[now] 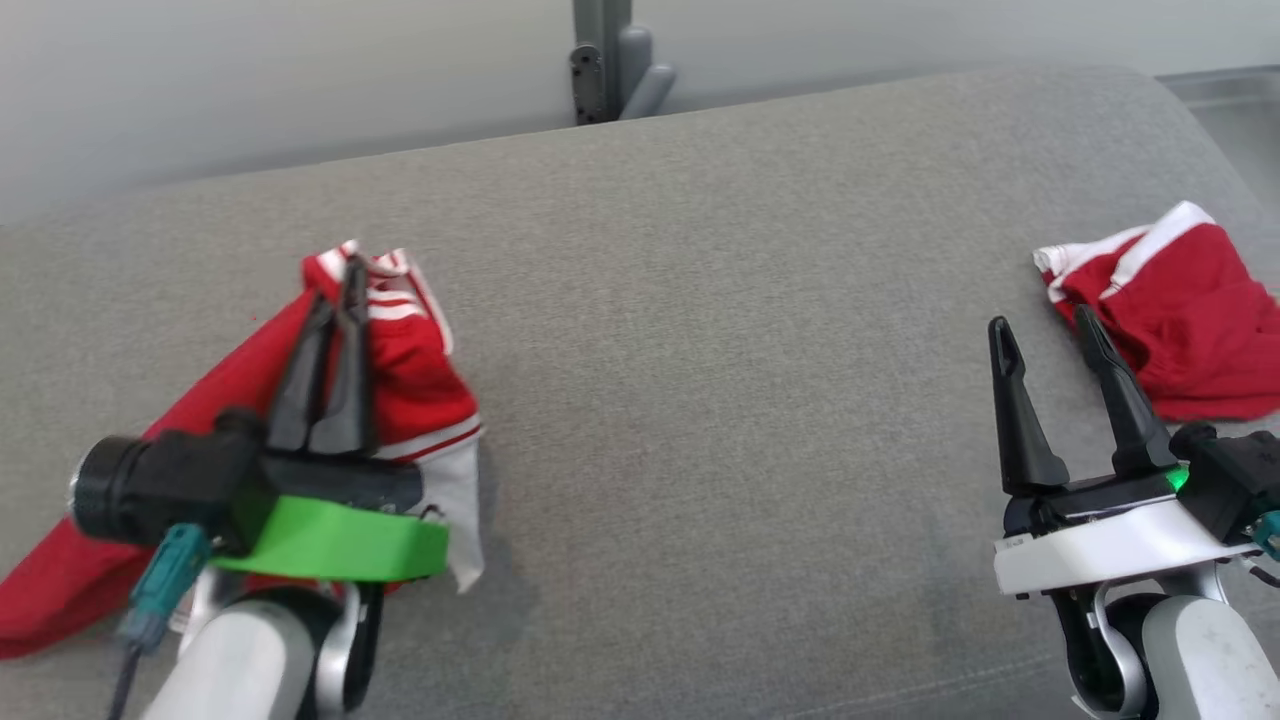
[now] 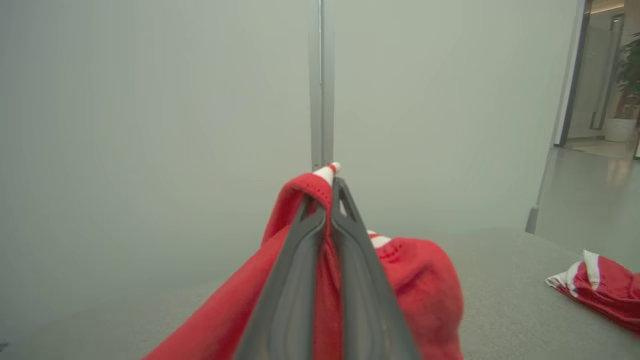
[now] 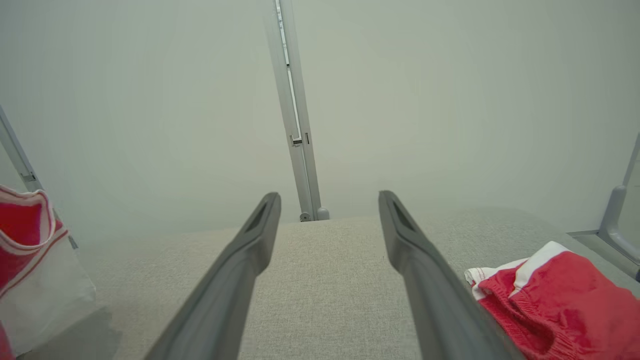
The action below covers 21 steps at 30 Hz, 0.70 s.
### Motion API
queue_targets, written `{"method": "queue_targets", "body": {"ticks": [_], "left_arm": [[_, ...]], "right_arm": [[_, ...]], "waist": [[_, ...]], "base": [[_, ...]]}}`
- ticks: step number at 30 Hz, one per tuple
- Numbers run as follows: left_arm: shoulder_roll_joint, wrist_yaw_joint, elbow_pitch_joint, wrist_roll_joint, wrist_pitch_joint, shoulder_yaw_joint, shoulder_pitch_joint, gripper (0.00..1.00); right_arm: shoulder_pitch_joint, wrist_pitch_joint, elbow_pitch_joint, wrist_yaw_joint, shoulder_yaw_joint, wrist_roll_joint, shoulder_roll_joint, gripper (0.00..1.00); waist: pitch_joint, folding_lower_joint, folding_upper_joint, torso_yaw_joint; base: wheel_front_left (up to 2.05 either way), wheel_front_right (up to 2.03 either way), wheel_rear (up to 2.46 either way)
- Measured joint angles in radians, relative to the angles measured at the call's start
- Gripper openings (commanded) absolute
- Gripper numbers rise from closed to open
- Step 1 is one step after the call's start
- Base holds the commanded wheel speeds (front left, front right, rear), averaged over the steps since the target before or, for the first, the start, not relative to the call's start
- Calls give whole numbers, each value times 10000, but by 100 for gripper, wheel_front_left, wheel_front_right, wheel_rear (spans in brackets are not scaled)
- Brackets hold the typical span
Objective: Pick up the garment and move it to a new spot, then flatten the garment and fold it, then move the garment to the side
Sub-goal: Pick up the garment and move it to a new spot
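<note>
Left gripper (image 1: 338, 285) clamps garment (image 1: 410, 370) at 12 o'clock; right gripper (image 1: 1043, 322) wide, empty; thin edge hold may slip.

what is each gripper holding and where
Left gripper pinches the red garment at its white-striped edge; right gripper is open, holding nothing.

No text, label, brand, number or sign is legible in any view. One small dark marking (image 1: 1014, 543) stands on the left end of the white collar (image 1: 1110, 548) beneath the right gripper (image 1: 1042, 322); it is too small to read.
</note>
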Motion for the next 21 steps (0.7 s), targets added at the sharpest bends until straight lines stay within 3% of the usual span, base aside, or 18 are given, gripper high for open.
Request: {"method": "queue_targets", "body": {"ticks": [10,17,18,19,20,21], "left_arm": [[-1697,-1342,3438,-134,-84,-1822,-2141,0],[-2366,-1948,5879,-435,-453,-2320,-2522,0],[-2426,-2048,6115,-525,-485,-2366,-2569,30],[-2483,-2151,6326,-591,-472,-2426,-2592,79],[-2543,-2213,6468,-639,-508,-2474,-2594,100],[-2577,-2263,6596,-644,-564,-2518,-2600,100]], "right_arm": [[-314,-445,508,0,155,347,125,100],[-391,-696,842,0,138,430,215,100],[-401,-702,886,0,128,435,224,100],[-410,-736,928,0,113,435,230,100],[-420,-759,963,0,65,435,236,100],[-424,-769,999,0,50,433,234,100]], "waist": [[715,0,0,-1683],[1267,0,0,-2639],[1344,0,0,-2727],[1418,0,0,-2791],[1481,0,0,-2837],[1525,0,0,-2862]], "base": [[0,0,0],[0,0,0],[0,0,0],[0,0,0],[0,0,0],[0,0,0]]}}
